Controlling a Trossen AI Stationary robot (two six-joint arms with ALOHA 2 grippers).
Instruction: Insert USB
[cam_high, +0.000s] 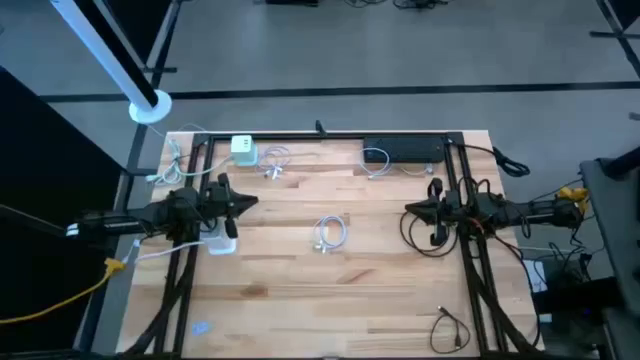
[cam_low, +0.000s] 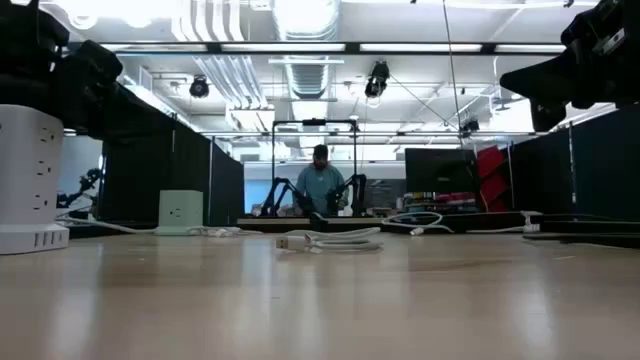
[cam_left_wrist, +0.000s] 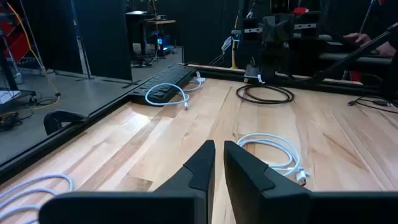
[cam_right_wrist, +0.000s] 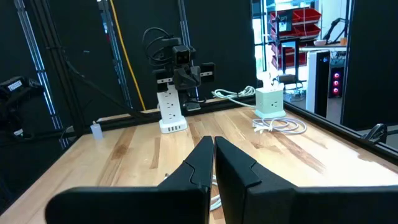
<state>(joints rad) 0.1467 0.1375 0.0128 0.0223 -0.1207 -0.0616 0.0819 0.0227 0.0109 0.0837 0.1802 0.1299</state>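
A coiled white USB cable (cam_high: 330, 233) lies at the centre of the frame on the wooden worktop (cam_high: 300, 300), its plug too small to make out. The left end effector (cam_high: 243, 203) at centre left and the right end effector (cam_high: 412, 210) at centre right are both closed and empty, with bare wood between them. A white power tower (cam_high: 222, 240) sits partly hidden under the left arm.

A coiled cable (cam_high: 329, 233) lay at the middle of the table (cam_high: 330, 300). A tower power strip (cam_high: 222, 241) stood to its left, a cube charger (cam_high: 244, 150) at the far left edge, and a flat power strip (cam_high: 403, 150) at the far right edge.
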